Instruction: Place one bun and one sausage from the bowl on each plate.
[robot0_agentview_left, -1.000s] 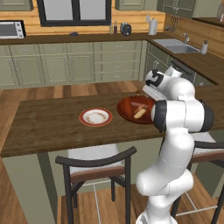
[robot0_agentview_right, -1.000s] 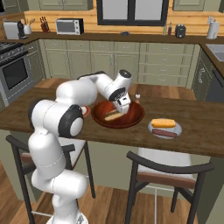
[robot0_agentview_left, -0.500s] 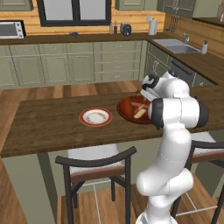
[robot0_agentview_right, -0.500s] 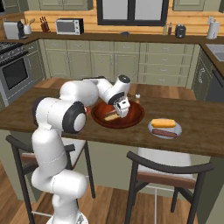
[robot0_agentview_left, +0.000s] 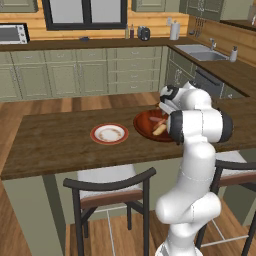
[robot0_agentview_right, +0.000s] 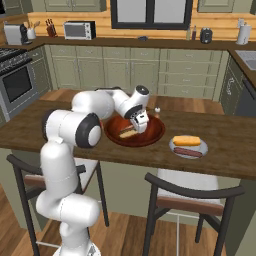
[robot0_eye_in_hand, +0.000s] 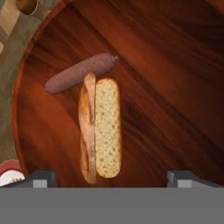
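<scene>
The bowl (robot0_agentview_right: 150, 134) sat on the wooden island counter (robot0_agentview_right: 230, 150), holding one split bun (robot0_eye_in_hand: 100, 127) with a sausage (robot0_eye_in_hand: 81, 72) lying across its far end, touching it. Above them hung the gripper (robot0_agentview_right: 140, 123), jaws spread wide with nothing between them. To one side the pale grey plate (robot0_agentview_right: 175, 148) carried a bun and sausage; to the other lay the red-rimmed plate (robot0_agentview_left: 109, 134). Green cabinets (robot0_agentview_left: 90, 75) lined the back wall.

My arm's bent over fwd, wrist tipped down, gripper (robot0_agentview_right: 140, 123) pointing pretty much straight down. Fingertips (robot0_eye_in_hand: 42, 178) spread wide apart w/ nothing b/w them, not gripping anything atm.
</scene>
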